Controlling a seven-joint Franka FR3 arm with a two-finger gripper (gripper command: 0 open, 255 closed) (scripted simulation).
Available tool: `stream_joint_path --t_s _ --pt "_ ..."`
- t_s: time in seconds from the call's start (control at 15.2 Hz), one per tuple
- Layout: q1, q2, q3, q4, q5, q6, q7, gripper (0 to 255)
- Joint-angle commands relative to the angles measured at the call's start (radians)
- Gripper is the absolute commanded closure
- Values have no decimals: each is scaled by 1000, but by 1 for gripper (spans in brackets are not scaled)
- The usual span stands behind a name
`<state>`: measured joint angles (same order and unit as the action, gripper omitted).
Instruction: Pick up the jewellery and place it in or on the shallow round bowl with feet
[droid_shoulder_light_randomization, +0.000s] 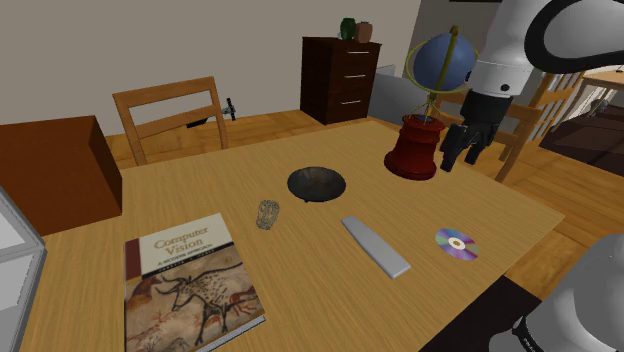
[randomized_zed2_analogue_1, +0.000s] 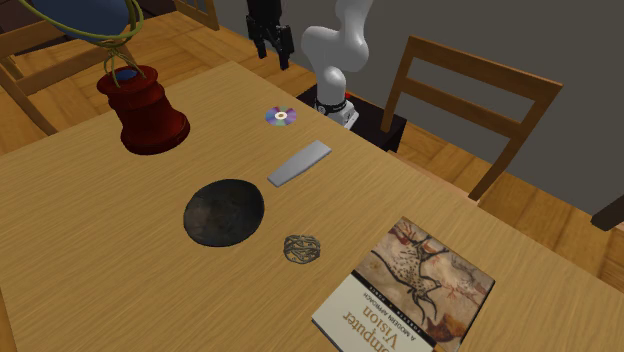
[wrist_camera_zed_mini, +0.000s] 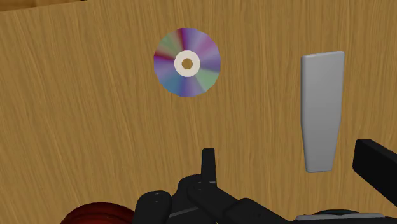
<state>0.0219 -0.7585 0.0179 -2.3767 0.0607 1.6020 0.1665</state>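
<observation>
The jewellery (droid_shoulder_light_randomization: 266, 213) (randomized_zed2_analogue_1: 302, 249) is a small greyish tangle of wire lying on the wooden table (droid_shoulder_light_randomization: 200, 190), near the book. Beside it stands the shallow round bowl (droid_shoulder_light_randomization: 317, 183) (randomized_zed2_analogue_1: 224, 211), dark grey and empty. My black gripper (droid_shoulder_light_randomization: 462, 155) (randomized_zed2_analogue_1: 272, 55) (wrist_camera_zed_mini: 292, 165) hangs open above the table's end nearest the stand, well away from both, close to the red globe stand. Its fingers (wrist_camera_zed_mini: 208, 162) hold nothing. Below it lie a CD (wrist_camera_zed_mini: 187, 62) and a grey flat bar (wrist_camera_zed_mini: 322, 111).
A globe on a red stand (droid_shoulder_light_randomization: 415, 145) (randomized_zed2_analogue_1: 146, 108) rises right beside the gripper. The CD (droid_shoulder_light_randomization: 456, 243) and the grey bar (droid_shoulder_light_randomization: 375, 245) lie between the gripper and the bowl. A book (droid_shoulder_light_randomization: 190, 285) lies past the jewellery. Chairs (droid_shoulder_light_randomization: 170, 115) flank the table.
</observation>
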Motion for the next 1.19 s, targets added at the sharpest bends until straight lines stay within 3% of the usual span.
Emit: stream_joint_path --t_s 0.0,0.59,1.12 --pt "0 0 0 0 0 0 0 0" --pt "34 164 152 -8 140 227 231 0" --pt "46 389 278 82 196 427 428 0"
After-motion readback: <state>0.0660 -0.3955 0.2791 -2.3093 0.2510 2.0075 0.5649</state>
